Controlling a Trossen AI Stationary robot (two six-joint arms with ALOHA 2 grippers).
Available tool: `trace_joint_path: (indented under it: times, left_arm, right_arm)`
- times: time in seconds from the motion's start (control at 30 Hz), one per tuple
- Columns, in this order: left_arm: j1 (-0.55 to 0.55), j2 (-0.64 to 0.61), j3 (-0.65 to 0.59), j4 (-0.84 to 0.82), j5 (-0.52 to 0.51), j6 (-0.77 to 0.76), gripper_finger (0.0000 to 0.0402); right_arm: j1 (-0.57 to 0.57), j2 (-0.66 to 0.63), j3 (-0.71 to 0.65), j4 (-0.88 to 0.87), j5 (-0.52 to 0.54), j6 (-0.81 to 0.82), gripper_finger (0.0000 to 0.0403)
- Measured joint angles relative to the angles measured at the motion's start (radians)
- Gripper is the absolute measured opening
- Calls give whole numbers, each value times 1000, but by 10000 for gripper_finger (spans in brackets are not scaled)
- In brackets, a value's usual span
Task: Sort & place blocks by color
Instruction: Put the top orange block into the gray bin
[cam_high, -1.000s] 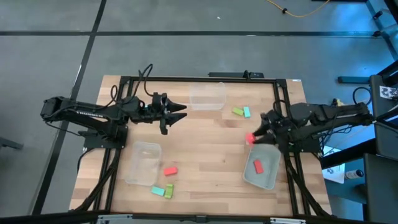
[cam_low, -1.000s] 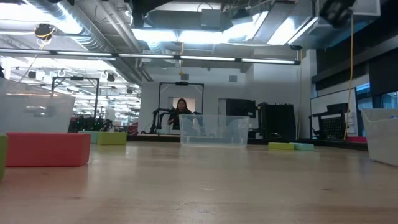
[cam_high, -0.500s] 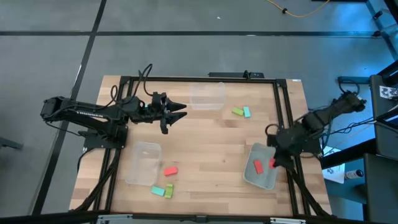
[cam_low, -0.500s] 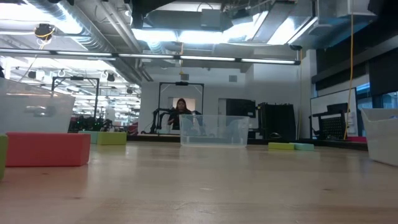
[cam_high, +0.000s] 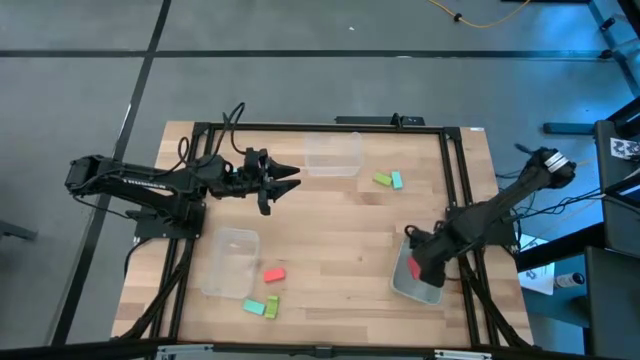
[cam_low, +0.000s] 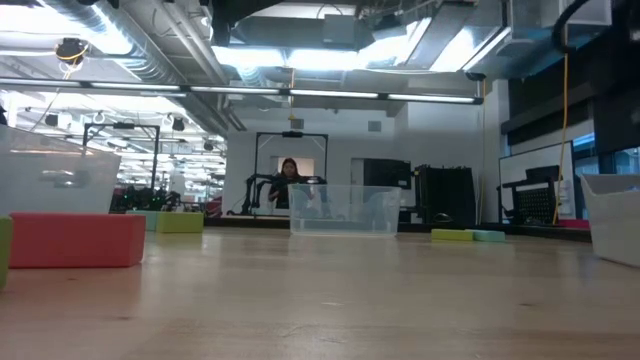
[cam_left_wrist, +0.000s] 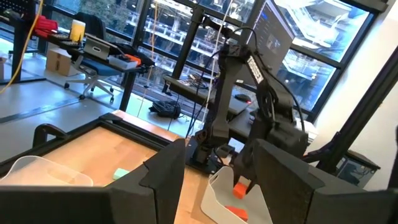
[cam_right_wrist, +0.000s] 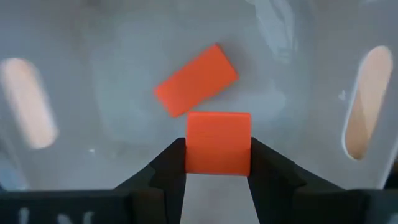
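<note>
The right claw (cam_right_wrist: 218, 163) hangs over the clear bin (cam_high: 402, 283) at the counter's (cam_high: 330, 240) near right corner, its two dark fingers (cam_right_wrist: 166, 167) clamped on a red-orange block (cam_right_wrist: 218, 142). A second red-orange block (cam_right_wrist: 196, 79) lies tilted on the bin's floor directly beneath. From overhead the arm covers most of that bin, and only a sliver of red (cam_high: 414, 268) shows beside the wrist.

The left claw (cam_high: 290, 178) waits above the counter's far left, near the empty far bin (cam_high: 334, 155), its fingers standing apart and holding nothing. Its own camera looks across to the right arm, where the held red-orange block (cam_left_wrist: 240, 190) shows over the bin, partly masked by the left claw's dark fingers (cam_left_wrist: 163, 174).

A lime block (cam_high: 382, 179) and a teal block (cam_high: 397, 180) lie touching on the far right of the counter. Near the front left, a red-orange block (cam_high: 274, 273) sits just beside another clear bin (cam_high: 231, 262), with a teal block (cam_high: 255, 307) and a lime block (cam_high: 271, 306) side by side closer to the edge.

At counter height the red-orange block (cam_low: 77, 240) fills the left foreground, and only parts of the arms appear along the top edge. A person (cam_low: 290, 182) stands far back in the room, too distant to make out.
</note>
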Motion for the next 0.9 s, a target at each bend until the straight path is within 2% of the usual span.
trace_joint_path:
  times: [0.27, 0.9]
  left_arm:
    - [0, 0, 0, 0, 0, 0, 183]
    - [0, 0, 0, 0, 0, 0, 183]
  right_arm:
    - [0, 117, -1, -9, 0, 1, 138]
    - [-1, 145, -8, -10, 71, 60, 138]
